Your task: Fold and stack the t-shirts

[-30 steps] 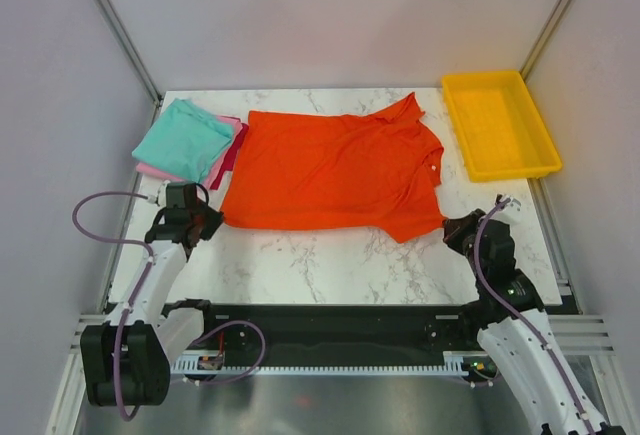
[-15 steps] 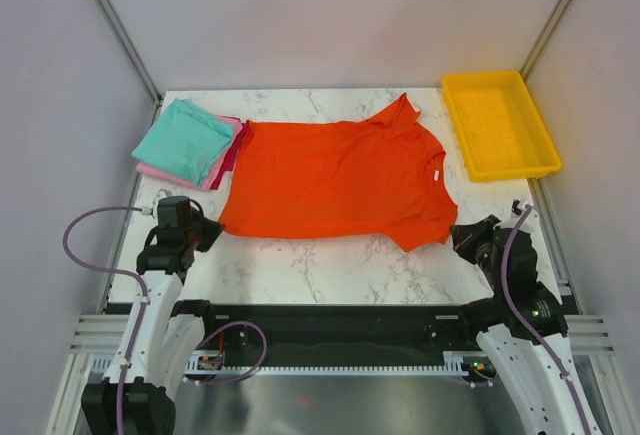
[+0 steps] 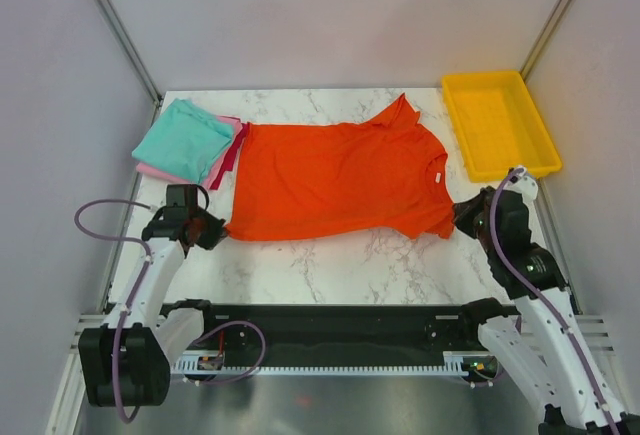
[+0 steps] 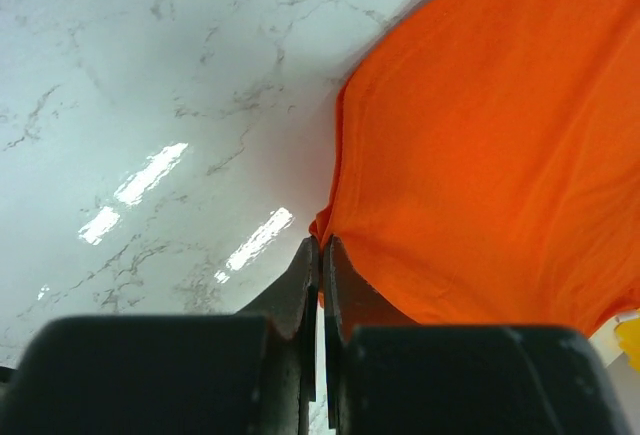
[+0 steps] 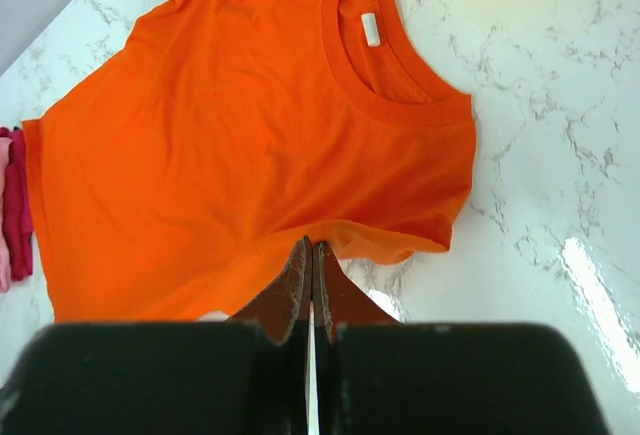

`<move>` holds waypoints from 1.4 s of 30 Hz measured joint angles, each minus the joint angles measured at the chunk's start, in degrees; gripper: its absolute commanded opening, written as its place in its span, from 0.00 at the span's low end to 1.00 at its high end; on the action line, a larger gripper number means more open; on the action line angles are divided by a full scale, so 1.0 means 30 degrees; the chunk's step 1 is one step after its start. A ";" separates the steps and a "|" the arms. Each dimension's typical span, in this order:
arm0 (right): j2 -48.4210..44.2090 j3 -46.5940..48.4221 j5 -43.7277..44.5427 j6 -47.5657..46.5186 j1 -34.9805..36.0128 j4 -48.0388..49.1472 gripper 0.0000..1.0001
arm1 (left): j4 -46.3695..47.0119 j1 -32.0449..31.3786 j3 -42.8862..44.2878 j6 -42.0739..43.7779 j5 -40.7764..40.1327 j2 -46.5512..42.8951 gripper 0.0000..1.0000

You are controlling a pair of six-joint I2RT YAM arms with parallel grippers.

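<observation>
The bright orange-red t-shirt [image 3: 340,180] lies spread across the middle of the marble table, its near edge lifted and its collar towards the right. My left gripper [image 3: 213,230] is shut on the shirt's near left corner, seen pinched between the jaws in the left wrist view [image 4: 320,247]. My right gripper [image 3: 462,217] is shut on the near right sleeve edge [image 5: 311,245], with the collar and its white label [image 5: 371,28] beyond. A folded teal t-shirt [image 3: 183,138] rests on a folded pink one [image 3: 150,169] at the back left.
A yellow plastic tray [image 3: 500,123] stands at the back right corner with nothing in it. A dark pink cloth edge [image 3: 232,151] shows between the folded pile and the orange-red shirt. Metal frame posts rise at the table's back corners.
Both grippers have kept their hold. The shirt's near edge has been drawn out straighter. My right gripper has risen; the left has shifted only slightly.
</observation>
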 measured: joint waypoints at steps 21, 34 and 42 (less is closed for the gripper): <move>1.4666 0.5275 0.1093 -0.0444 -0.0663 0.5850 0.00 | 0.0124 0.0000 0.9428 -0.1290 0.0000 1.2007 0.02; 2.1617 1.1307 0.1494 -0.0634 -0.1574 0.6885 0.39 | 0.0357 0.0000 1.3442 -0.2244 0.0517 1.6633 0.19; 2.4290 1.3151 0.1596 -0.1115 -0.1756 0.8167 0.79 | 0.0823 -0.0007 1.5781 -0.2266 0.0605 1.7981 0.83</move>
